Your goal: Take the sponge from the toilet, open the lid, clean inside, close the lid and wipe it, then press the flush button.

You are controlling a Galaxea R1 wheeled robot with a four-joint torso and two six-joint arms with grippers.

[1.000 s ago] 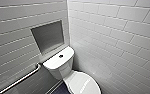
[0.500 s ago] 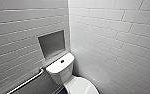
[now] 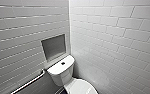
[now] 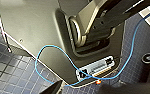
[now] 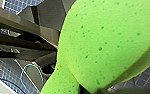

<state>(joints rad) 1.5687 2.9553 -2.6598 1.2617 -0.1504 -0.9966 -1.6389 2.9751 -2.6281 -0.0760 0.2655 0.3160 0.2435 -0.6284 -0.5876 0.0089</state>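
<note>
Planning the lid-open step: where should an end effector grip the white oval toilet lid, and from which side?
Probably the front lip, approached from the front, lifting up and back. The white oval toilet lid seems to lie flat and closed, its rear meeting the white rectangular ceramic tank, so the hinge is likely there.

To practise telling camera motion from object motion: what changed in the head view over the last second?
Only the camera moved: the whole picture slid down, so the toilet, flush button and wall niche sit lower in frame. None moved against the tiled walls.
</note>
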